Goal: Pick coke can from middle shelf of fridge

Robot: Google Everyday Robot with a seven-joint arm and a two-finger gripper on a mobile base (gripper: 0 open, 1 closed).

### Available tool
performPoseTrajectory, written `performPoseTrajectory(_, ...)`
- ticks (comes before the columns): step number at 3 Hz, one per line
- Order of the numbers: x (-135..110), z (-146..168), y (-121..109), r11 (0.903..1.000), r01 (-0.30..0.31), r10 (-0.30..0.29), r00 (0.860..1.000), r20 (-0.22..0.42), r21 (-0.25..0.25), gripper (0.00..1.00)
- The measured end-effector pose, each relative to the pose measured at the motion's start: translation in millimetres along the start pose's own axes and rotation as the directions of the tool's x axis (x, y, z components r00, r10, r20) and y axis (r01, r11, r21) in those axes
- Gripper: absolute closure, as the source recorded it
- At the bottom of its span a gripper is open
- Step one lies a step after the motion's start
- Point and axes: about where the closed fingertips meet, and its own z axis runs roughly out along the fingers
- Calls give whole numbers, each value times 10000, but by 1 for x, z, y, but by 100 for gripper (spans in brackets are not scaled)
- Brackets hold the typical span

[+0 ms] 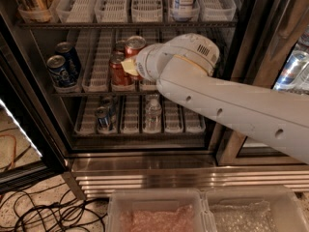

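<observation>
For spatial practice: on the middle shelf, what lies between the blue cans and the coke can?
One white tray with nothing in it, per the camera view. The gripper is right beside the coke can.

White rounded arm (231, 105) with dark holes, vent grille — yellowish pincer (129, 66) at the middle shelf (96, 71)

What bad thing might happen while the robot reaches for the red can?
The pincer sits among several red cans crowded on the middle shelf, so it might knock a neighbour over instead of taking one coke can. The thick arm passes close to the fridge door frame and could bump it when pulling back.
</observation>
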Motion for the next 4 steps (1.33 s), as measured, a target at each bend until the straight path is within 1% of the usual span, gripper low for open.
performPoseTrajectory(1,-1,-1,-3,9993,-373,374,9992,172,-74,100)
performPoseTrajectory(2,27,-15,5,9754,-2167,2165,9762,-95,-411,100)
performPoseTrajectory(3,64,-39,13,9103,-4134,4101,9077,-884,-219,100)
performPoseTrajectory(4,98,-50,26,8526,-5221,5151,8329,-2024,215,100)
